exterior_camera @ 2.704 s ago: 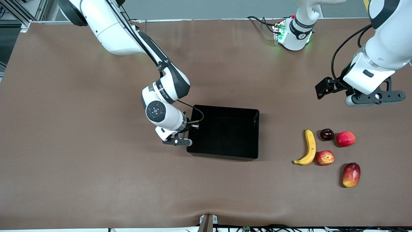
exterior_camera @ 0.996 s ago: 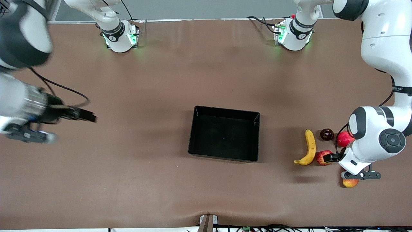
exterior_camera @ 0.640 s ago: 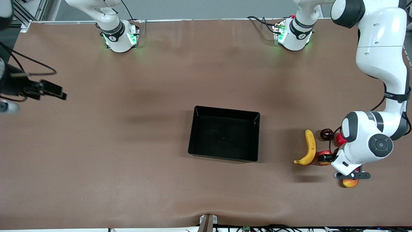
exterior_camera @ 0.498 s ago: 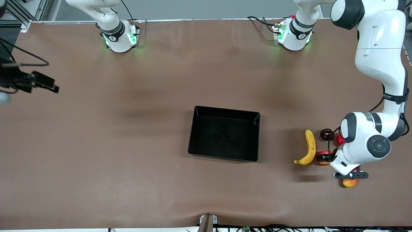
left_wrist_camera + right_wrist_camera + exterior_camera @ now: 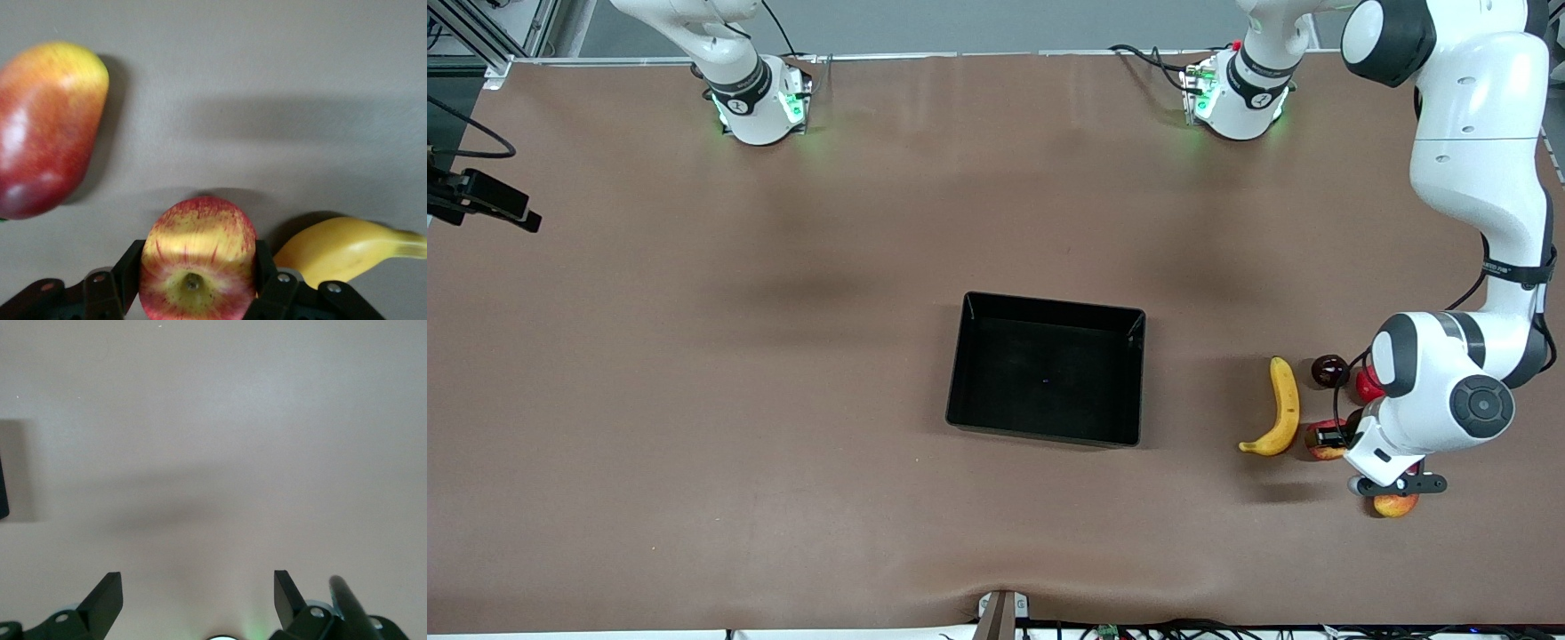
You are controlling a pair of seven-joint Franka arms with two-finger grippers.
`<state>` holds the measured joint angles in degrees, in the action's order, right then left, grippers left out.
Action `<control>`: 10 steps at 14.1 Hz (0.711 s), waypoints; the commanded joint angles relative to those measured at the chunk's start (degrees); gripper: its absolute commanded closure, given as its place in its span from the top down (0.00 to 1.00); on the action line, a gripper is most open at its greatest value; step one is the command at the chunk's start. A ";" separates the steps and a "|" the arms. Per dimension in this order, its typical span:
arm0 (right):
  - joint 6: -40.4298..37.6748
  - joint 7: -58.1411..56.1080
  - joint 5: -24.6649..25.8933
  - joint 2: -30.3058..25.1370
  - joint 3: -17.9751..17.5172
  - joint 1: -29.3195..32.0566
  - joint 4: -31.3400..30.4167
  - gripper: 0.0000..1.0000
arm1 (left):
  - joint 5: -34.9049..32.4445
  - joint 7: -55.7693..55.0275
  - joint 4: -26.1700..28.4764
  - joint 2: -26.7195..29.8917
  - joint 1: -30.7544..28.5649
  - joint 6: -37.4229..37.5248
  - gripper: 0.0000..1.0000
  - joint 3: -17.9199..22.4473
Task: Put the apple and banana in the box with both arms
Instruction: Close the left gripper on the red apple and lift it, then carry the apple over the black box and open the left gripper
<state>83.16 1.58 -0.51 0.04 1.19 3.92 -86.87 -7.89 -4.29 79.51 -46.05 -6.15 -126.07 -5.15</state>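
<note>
Item: my left gripper [image 5: 197, 293], fingers [image 5: 127, 277] set on either side of the apple [image 5: 198, 257] on the table, banana [image 5: 347, 247] just beside it (mango [image 5: 47, 127] near). Item: my right gripper [image 5: 198, 600], spread wide over bare table, waiting. Item: box [image 5: 960, 373], mid-table, well apart from the fruit.

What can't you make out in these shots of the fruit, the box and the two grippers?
- Apple: front view, mostly covered by the left arm's wrist.
- Left gripper: front view hides it; wrist view cuts it off.
- Mango and pinkish-red fruit: partly under that arm.
- Right gripper: front view's edge cuts it off.
</note>
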 commanded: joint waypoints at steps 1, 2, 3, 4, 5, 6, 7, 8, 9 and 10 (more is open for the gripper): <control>0.60 -0.35 3.40 -0.22 -1.10 0.30 2.21 1.00 | 0.77 0.25 0.47 5.95 0.79 5.28 0.00 -1.35; 0.77 -0.35 3.24 0.48 -1.10 0.56 3.45 1.00 | 0.77 -0.28 0.47 7.88 1.49 7.65 0.00 -2.58; 0.77 -0.26 2.71 0.93 -1.10 0.39 4.33 1.00 | 0.94 -0.54 0.47 9.73 2.54 9.94 0.00 -3.55; 0.60 -0.26 2.18 0.67 -1.36 0.04 3.90 1.00 | 1.03 -1.07 0.47 11.05 3.86 11.88 0.00 -4.25; -0.45 -0.26 2.18 0.49 -1.36 -0.83 3.72 1.00 | 1.03 -3.77 0.47 12.20 5.87 13.90 0.00 -4.43; -0.98 -0.26 2.18 0.49 -1.45 -1.36 3.63 1.00 | 0.94 -7.28 0.47 13.34 8.15 15.22 0.00 -4.43; -0.81 -0.26 2.27 0.49 -1.37 -1.46 3.63 1.00 | 1.03 -10.10 0.47 14.05 10.26 15.84 0.00 -4.52; -0.64 -0.35 2.27 0.49 -1.36 -1.46 3.63 1.00 | 1.21 -12.65 0.47 14.58 12.55 15.94 0.00 -4.70; -0.29 -0.35 2.27 0.49 -1.36 -1.46 3.72 1.00 | 1.29 -15.81 0.47 14.75 14.92 15.94 0.00 -5.13; -0.28 -0.35 2.18 0.49 -1.45 -1.37 3.72 1.00 | 1.12 -19.49 0.47 14.67 17.12 15.94 0.00 -5.31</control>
<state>83.31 1.58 1.28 0.21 -0.22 2.57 -84.22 -7.40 -18.92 78.63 -32.55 7.73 -110.54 -10.62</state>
